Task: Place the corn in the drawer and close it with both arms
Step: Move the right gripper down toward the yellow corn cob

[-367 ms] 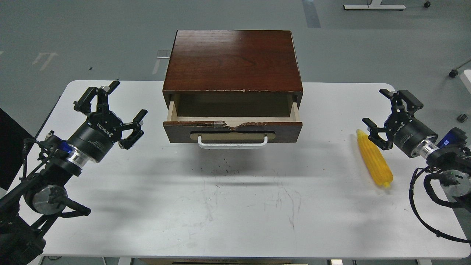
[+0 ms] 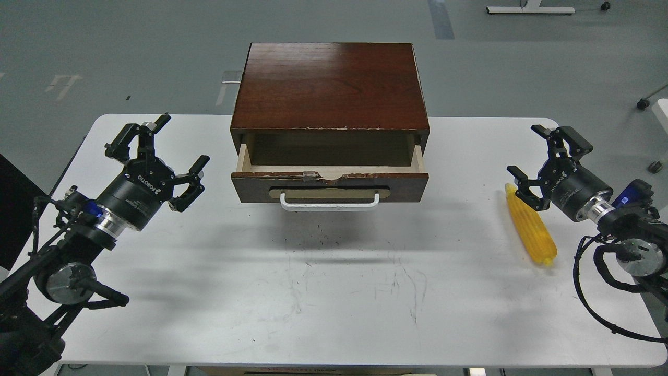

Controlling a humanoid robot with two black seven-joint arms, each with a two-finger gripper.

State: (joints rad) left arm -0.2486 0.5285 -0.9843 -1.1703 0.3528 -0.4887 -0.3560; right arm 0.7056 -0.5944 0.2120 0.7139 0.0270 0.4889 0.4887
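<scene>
The yellow corn (image 2: 531, 226) lies on the white table (image 2: 334, 292) at the right, tapered end pointing away from me. My right gripper (image 2: 528, 152) is open just above and beside the corn's far tip, holding nothing. The dark reddish-brown cabinet (image 2: 330, 86) stands at the table's back middle, its drawer (image 2: 330, 185) pulled partly out, pale inside and nothing seen in it, with a white bar handle (image 2: 330, 202). My left gripper (image 2: 183, 141) is open and empty to the left of the drawer front.
The table's right edge lies close behind the right arm. Grey floor with a wheeled stand base (image 2: 530, 9) lies beyond the table. A dark panel (image 2: 13, 219) stands at the far left edge.
</scene>
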